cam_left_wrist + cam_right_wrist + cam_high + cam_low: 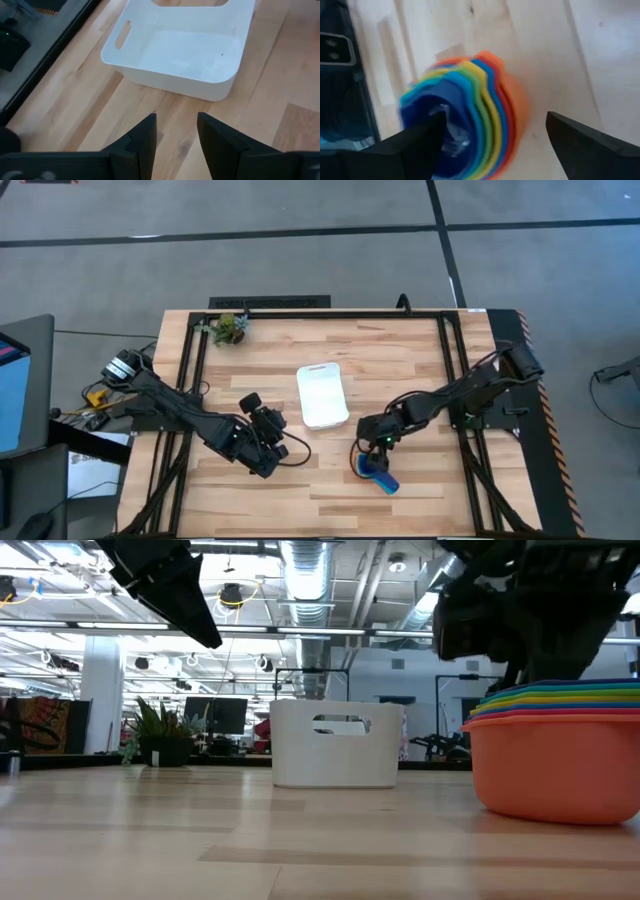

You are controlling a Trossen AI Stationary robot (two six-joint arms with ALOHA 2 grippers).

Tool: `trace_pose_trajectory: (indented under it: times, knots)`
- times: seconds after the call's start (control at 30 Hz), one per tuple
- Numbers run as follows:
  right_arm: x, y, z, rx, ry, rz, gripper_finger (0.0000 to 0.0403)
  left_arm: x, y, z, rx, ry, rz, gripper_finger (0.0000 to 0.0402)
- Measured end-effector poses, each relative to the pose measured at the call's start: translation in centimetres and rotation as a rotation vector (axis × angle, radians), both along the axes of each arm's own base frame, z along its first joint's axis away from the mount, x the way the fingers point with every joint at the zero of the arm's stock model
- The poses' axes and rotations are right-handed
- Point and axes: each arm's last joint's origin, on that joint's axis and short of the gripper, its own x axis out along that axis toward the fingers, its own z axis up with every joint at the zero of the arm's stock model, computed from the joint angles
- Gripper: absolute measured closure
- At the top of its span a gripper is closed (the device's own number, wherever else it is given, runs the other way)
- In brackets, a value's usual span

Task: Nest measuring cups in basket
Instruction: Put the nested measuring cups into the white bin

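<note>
Rainbow-coloured measuring cups, already stacked, stand on the counter directly under the right claw, its fingers spread wide around them. The basket lies well apart, between both arms. The left claw waits open, facing the basket.

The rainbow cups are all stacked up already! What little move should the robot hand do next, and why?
Probably lower the right hand and close it on the nested stack of colourful plastic measuring cups. Its fingers are spread wide over the stack, which sits on the wooden table apart from the empty white plastic basket, so it needs gripping before being carried there. The left hand waits, open, near the basket.
</note>
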Motion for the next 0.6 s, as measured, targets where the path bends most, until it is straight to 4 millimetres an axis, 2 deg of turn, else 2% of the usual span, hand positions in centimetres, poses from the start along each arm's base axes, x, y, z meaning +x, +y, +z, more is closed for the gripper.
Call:
trace_pose_trajectory:
  times: [0.2,0.37,0.6]
  knots:
    - [0.5,0.3,-1.0,0.021,0.011,0.017,0.0052,0.0,0.0,0.0,0.000,-0.001,0.000,0.0269]
    - [0.8,0.4,-1.8,0.035,0.032,0.028,0.0090,0.0,0.0,0.0,-0.001,-0.001,0.000,0.0269]
    - [0.8,0.4,-1.8,0.036,0.028,0.029,0.0140,0.0,0.0,0.0,0.002,0.001,-0.001,0.0269]
